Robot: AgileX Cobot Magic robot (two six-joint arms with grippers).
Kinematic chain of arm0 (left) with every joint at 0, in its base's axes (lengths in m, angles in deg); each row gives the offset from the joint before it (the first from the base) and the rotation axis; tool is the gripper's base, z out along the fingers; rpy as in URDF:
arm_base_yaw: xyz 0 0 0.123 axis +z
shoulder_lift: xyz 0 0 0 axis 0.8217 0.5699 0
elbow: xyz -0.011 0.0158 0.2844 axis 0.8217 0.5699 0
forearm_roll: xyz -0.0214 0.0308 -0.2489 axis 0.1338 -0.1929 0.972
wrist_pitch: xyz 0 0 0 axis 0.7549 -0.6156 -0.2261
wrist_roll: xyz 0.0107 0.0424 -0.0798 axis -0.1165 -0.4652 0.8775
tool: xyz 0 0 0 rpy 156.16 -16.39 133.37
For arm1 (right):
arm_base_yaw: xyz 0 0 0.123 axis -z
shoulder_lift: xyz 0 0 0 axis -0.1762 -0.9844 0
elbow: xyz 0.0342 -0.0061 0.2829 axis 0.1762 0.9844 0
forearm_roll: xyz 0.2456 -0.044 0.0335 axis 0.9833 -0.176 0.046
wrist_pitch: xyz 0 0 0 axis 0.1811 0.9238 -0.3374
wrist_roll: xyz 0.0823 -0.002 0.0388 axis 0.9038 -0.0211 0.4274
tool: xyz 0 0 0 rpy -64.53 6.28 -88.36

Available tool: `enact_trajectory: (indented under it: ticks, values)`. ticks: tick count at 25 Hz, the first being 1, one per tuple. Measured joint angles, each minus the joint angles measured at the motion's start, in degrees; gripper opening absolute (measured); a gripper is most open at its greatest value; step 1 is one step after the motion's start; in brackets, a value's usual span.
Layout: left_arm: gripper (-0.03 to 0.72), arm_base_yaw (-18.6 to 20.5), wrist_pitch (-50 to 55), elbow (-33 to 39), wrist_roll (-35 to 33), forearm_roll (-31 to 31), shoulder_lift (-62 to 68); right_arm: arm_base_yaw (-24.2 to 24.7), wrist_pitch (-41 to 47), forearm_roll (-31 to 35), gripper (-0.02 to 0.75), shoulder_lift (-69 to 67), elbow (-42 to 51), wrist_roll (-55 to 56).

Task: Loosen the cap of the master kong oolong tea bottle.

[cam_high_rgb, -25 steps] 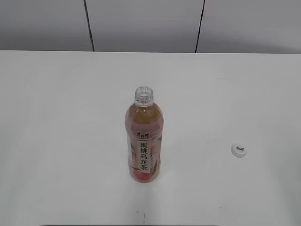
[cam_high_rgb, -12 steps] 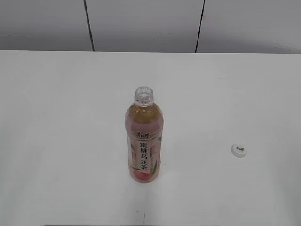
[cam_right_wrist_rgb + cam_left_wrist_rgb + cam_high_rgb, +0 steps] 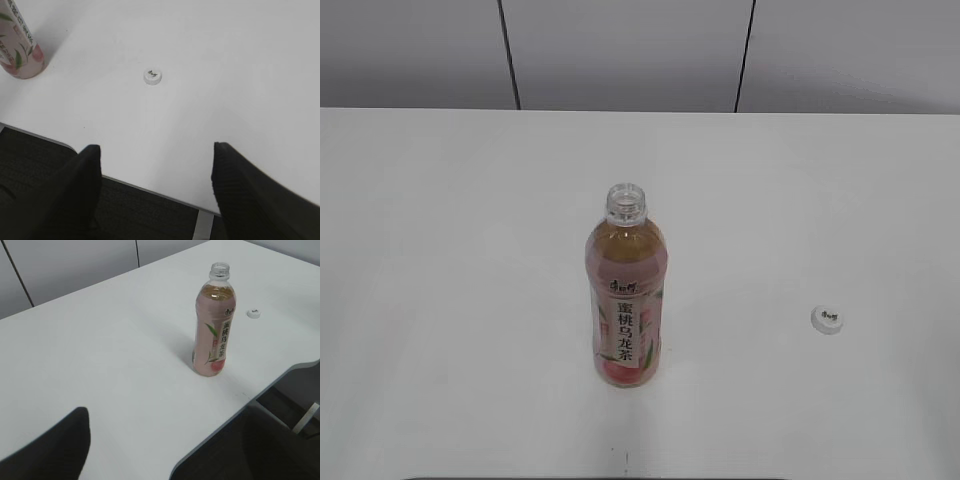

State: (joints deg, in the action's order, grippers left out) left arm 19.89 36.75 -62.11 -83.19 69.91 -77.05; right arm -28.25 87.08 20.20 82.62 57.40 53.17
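The master kong oolong tea bottle [image 3: 626, 300] stands upright mid-table, its pink-and-white label facing front and its clear threaded neck open. The small white cap [image 3: 828, 319] lies logo-up on the table, well to the bottle's right. Neither gripper shows in the exterior view. In the left wrist view the bottle [image 3: 214, 330] and cap [image 3: 254, 313] are far ahead; my left gripper [image 3: 165, 415] is open and empty near the table's front edge. In the right wrist view my right gripper [image 3: 156, 146] is open and empty over the front edge, short of the cap [image 3: 152, 76]; the bottle's base [image 3: 20, 50] is at far left.
The white table [image 3: 450, 250] runs back to a grey panelled wall [image 3: 620, 50]. Its curved front edge [image 3: 280, 371] has dark floor below it, and a light table leg [image 3: 200, 227] shows under the edge.
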Motion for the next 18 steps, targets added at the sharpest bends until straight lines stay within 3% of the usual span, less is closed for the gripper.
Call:
enact_trajectory:
  ticks: [4, 10, 13, 18]
  values:
    - [0.559, 6.99, 0.00, 0.00, 0.00, 0.00, 0.00, 1.65, 0.00, 0.04, 0.523, 0.05, 0.00, 0.00]
    - [0.559, 20.60, 0.00, 0.00, 0.00, 0.00, -0.05, 12.34, 0.00, 0.04, 0.523, 0.10, 0.00, 0.00]
    - [0.559, 26.15, 0.00, 0.00, 0.00, 0.00, -0.05, 14.42, 0.00, 0.04, 0.523, 1.04, 0.07, 0.00]
    - [0.559, 31.00, -0.02, 0.00, 0.00, 0.00, -1.29, 14.54, 0.00, 0.04, 0.523, 6.35, 0.06, 0.00]
